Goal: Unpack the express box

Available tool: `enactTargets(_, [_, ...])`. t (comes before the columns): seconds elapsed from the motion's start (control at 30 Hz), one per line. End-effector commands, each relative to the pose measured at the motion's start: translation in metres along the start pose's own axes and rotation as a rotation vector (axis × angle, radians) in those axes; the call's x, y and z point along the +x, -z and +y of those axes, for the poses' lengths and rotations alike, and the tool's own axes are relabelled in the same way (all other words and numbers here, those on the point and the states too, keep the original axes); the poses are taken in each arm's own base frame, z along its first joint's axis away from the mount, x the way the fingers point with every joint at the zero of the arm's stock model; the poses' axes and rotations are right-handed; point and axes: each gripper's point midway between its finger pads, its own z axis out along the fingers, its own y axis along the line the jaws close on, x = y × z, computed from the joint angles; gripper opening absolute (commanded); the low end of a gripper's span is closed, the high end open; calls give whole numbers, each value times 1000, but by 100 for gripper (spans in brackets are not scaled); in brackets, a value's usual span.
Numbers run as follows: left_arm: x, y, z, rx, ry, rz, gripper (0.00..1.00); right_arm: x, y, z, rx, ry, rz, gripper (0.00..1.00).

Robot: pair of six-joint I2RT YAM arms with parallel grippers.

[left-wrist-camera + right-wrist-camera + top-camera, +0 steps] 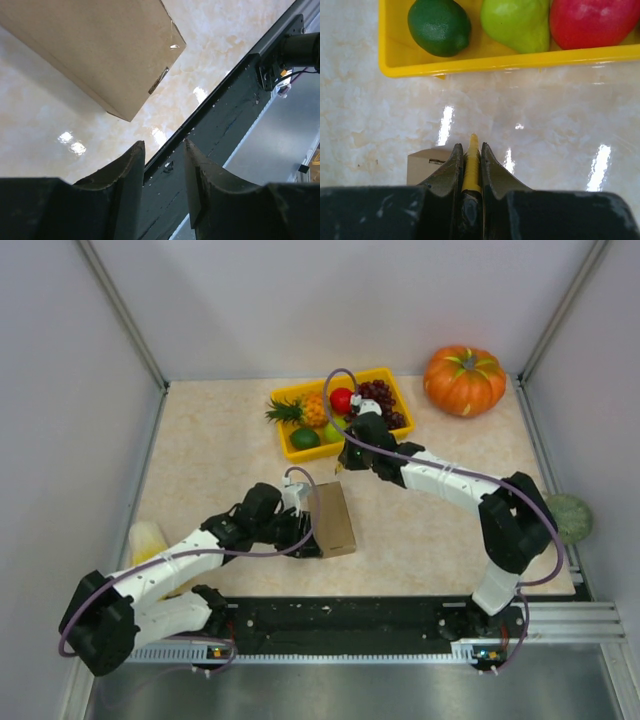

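Observation:
The express box [333, 520] is a plain brown cardboard box lying shut on the table's middle. It fills the upper left of the left wrist view [100, 45], and one corner shows in the right wrist view [427, 162]. My left gripper [303, 530] is beside the box's left side. In its wrist view the left gripper [162, 150] is open and empty, the box just beyond its tips. My right gripper [348, 458] hovers between the box and the yellow tray [283, 437]. It is shut [471, 150] on a thin yellow strip-like tool [472, 165].
The yellow tray [470, 65] holds a lime [440, 27], a green pear [517, 22], a red apple [592, 22], grapes and a small pineapple. A pumpkin [464, 380] stands back right. A green squash [570, 517] lies at the right edge. The black rail [350, 625] runs along the near edge.

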Motion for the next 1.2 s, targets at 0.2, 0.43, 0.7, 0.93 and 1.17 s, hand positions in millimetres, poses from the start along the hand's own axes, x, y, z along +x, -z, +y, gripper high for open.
enactTargets(0.2, [13, -38, -18, 17, -47, 42, 38, -26, -14, 19, -97, 17, -26, 0])
enactTargets(0.43, [5, -58, 3, -89, -5, 22, 34, -6, -15, 12, -84, 21, 31, 0])
enactTargets(0.7, [-24, -54, 31, -274, 85, -93, 33, 12, 2, -6, -39, 18, 76, 0])
enactTargets(0.93, [-34, -38, 60, -384, 184, -145, 34, 29, 23, -22, 1, -14, 97, 0])
enactTargets(1.17, [-60, -24, 81, -386, 260, -218, 34, 52, 55, -30, 12, -88, 149, 0])
